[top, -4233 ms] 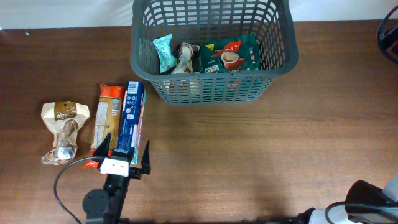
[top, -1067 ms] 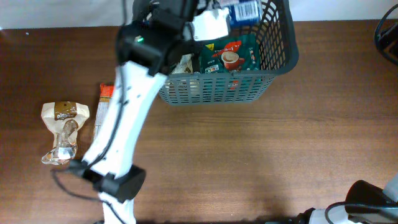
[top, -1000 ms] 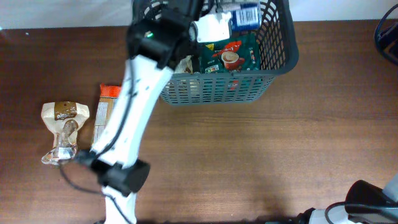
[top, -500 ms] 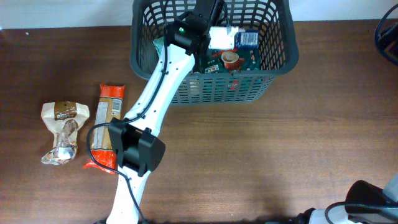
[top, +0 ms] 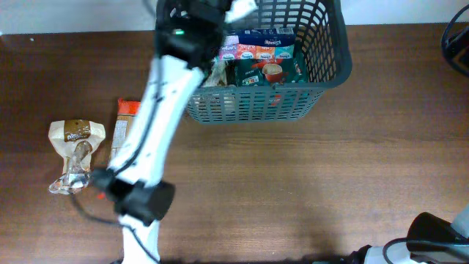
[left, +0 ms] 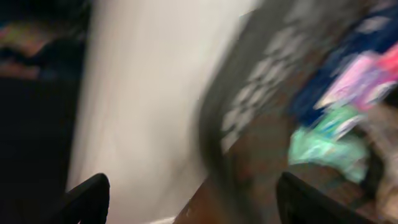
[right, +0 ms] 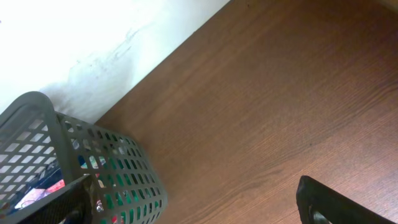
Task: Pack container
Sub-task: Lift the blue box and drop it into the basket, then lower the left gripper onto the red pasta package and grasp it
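Note:
The dark grey slotted container [top: 322, 82] stands at the back of the table. Inside lie a blue packet with pink panels [top: 256, 44], a green packet [top: 267, 71] and a teal packet, mostly hidden by my left arm. My left gripper [top: 236, 9] is above the container's far left part. In the blurred left wrist view it [left: 196, 202] is open and empty, with the container wall [left: 249, 93] and the blue packet [left: 354, 81] beyond. My right gripper [right: 199, 211] is open and empty over bare table, right of the container [right: 37, 137].
An orange snack packet [top: 126, 117] lies on the table at the left, partly under my left arm. A beige twisted bag [top: 73, 150] lies further left. A black cable [top: 458, 37] sits at the far right edge. The right arm's base [top: 432, 235] is at the front right corner.
My left gripper carried the blue packet from the table into the container and let go. The packet now lies flat inside, and the gripper has lifted toward the back left.

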Motion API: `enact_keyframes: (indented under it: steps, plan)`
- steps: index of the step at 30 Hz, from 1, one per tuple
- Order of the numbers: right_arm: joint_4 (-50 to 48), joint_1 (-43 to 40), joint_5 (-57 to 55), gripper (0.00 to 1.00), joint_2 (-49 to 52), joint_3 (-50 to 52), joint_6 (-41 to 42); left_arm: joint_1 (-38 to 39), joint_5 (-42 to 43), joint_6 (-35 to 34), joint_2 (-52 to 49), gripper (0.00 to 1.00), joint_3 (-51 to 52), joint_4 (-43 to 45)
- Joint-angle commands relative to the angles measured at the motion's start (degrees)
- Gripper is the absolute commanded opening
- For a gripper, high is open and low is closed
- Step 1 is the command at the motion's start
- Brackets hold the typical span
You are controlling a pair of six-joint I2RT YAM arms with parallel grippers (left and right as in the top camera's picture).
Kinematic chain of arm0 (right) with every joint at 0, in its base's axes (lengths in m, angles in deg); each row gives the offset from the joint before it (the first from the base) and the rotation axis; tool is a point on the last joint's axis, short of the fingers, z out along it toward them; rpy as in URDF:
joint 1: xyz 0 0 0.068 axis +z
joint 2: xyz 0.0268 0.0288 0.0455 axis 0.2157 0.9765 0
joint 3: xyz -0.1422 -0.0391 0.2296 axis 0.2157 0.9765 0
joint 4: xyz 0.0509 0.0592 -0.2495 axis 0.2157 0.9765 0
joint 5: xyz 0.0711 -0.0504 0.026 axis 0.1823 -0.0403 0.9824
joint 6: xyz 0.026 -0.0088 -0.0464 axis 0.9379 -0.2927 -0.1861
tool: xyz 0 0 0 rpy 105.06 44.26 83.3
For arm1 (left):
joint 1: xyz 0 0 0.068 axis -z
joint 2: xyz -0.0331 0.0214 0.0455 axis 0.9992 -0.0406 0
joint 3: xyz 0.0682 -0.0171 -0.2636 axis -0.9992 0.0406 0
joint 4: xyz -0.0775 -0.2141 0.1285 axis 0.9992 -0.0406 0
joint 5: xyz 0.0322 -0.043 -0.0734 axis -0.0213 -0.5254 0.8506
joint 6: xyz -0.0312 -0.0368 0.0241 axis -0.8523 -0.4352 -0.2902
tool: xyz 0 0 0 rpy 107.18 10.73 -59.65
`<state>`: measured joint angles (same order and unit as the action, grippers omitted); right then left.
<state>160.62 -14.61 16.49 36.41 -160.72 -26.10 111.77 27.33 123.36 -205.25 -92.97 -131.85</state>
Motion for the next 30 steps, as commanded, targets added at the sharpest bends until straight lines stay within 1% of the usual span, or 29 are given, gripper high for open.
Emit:
enact_keyframes:
  steps: [1,3,4,6,9,11,14,15,18,23,27,30]
  plan:
    - [-0.13,0.04,0.11,0.99,0.09,-0.22,0.48,-5.2,-2.62,-7.63,9.09,0.77,-0.94,-2.73]
    - [-0.13,0.04,0.11,0.99,0.09,-0.22,0.48,-8.57,-0.33,-10.12,11.65,0.76,-0.94,-5.09]
    - [-0.13,0.04,0.11,0.99,0.09,-0.22,0.48,-12.81,2.64,-13.05,13.6,0.75,-0.94,-8.83]
    - [-0.11,0.04,0.11,0.99,0.09,-0.22,0.48,-17.46,6.43,-15.98,14.36,0.74,-0.94,-13.79]
    - [-0.11,0.04,0.11,0.99,0.09,-0.22,0.48,-24.96,14.05,-23.71,14.1,0.67,0.26,-21.33]
    - [-0.11,0.04,0.11,0.99,0.09,-0.22,0.48,-29.4,17.94,-28.96,13.73,0.63,3.37,-25.75]
    - [-0.13,0.04,0.11,0.99,0.09,-0.22,0.48,-34.14,18.36,-36.83,12.98,0.61,10.97,-29.64]
    - [-0.11,0.04,0.11,0.99,0.09,-0.22,0.48,-35.08,18.73,-38.1,12.94,0.61,13.84,-29.66]
    - [-0.13,0.04,0.11,0.99,0.09,-0.22,0.48,-36.7,21.27,-38.47,12.94,0.61,24.96,-26.71]
    - [-0.13,0.04,0.11,0.99,0.09,-0.22,0.48,-35.36,21.88,-38.4,12.94,0.64,42.51,-17.55]
    - [-0.13,0.04,0.11,0.99,0.09,-0.22,0.48,-34.36,21.9,-38.18,12.94,0.76,53.29,-9.57]
    - [-0.13,0.04,0.11,0.99,0.09,-0.22,0.48,-34.36,21.94,-38.18,12.92,0.79,60.35,-3.74]
